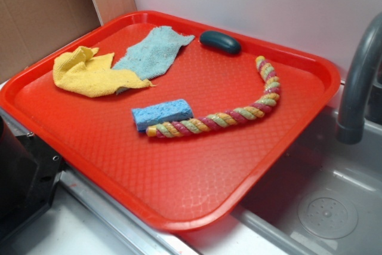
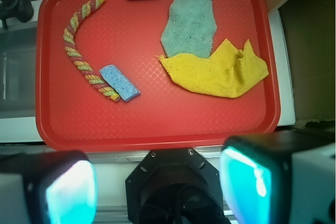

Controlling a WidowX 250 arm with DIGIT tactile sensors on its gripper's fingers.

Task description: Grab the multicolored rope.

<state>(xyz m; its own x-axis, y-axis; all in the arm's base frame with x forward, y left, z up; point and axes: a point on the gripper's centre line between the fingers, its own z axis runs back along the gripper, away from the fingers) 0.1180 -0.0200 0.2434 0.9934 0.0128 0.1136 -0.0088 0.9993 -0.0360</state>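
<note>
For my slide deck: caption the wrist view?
Open jaws hang above a red tray holding the multicolored rope beside a blue sponge, plus yellow and teal cloths.

Two blurred grey fingers with glowing cyan inner pads were seen in the wrist view. Between them a black mount was fixed, with small screws shown along its top edge.

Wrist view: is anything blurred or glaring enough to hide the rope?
Wrist view: the twisted pink, yellow and green rope on the red plastic tray is sharp and evenly lit; only the gripper at the bottom is blurred, its pads glowing cyan. Exterior view: soft, slightly grainy, no glare on the rope.
</note>
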